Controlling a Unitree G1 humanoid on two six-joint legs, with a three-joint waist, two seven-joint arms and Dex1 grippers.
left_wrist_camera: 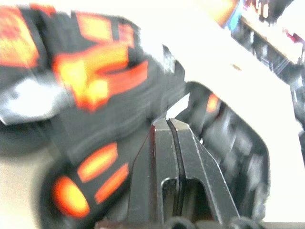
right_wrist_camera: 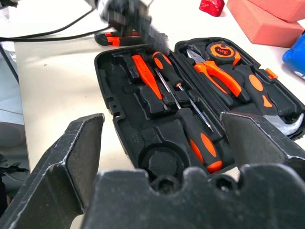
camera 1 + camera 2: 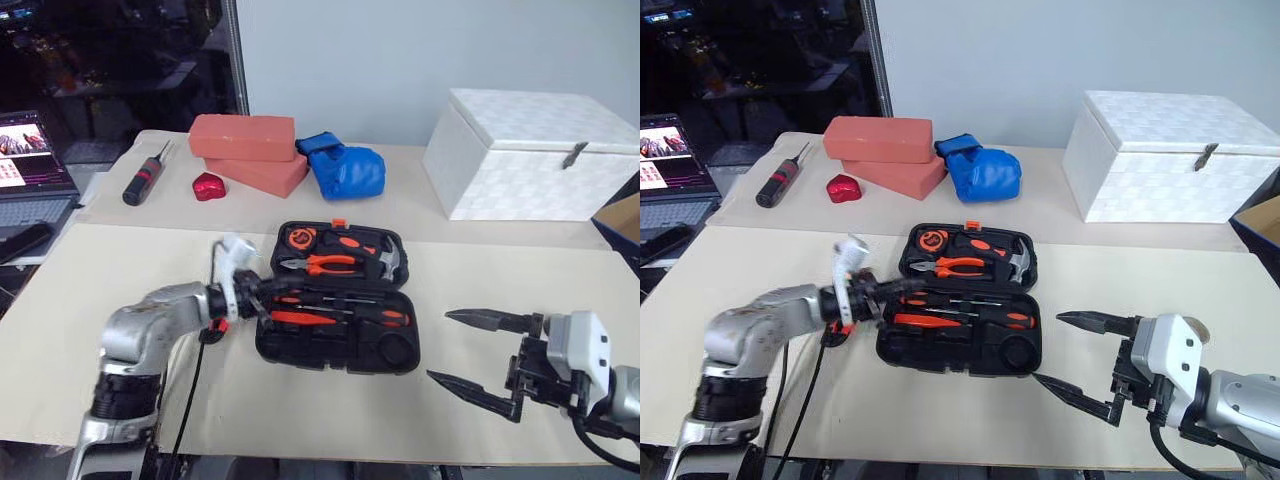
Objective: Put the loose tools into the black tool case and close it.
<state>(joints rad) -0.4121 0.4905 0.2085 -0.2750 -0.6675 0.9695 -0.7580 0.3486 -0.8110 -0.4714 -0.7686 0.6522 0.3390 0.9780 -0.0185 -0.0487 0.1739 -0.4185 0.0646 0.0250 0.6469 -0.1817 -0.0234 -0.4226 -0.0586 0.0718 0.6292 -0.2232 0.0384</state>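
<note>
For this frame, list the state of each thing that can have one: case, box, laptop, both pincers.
black tool case: open flat on the table, tools seated in both halves.
white box: lid shut, clasp down.
laptop: open, screen lit.
left pincer: fingers together, nothing between them, at the case's left edge.
right pincer: wide open, empty, right of the case.

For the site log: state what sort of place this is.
Probably a lab or workshop test bench: a paper-covered table set with practice props, an open black tool case, foam bricks and a white box, with a laptop alongside.
</note>
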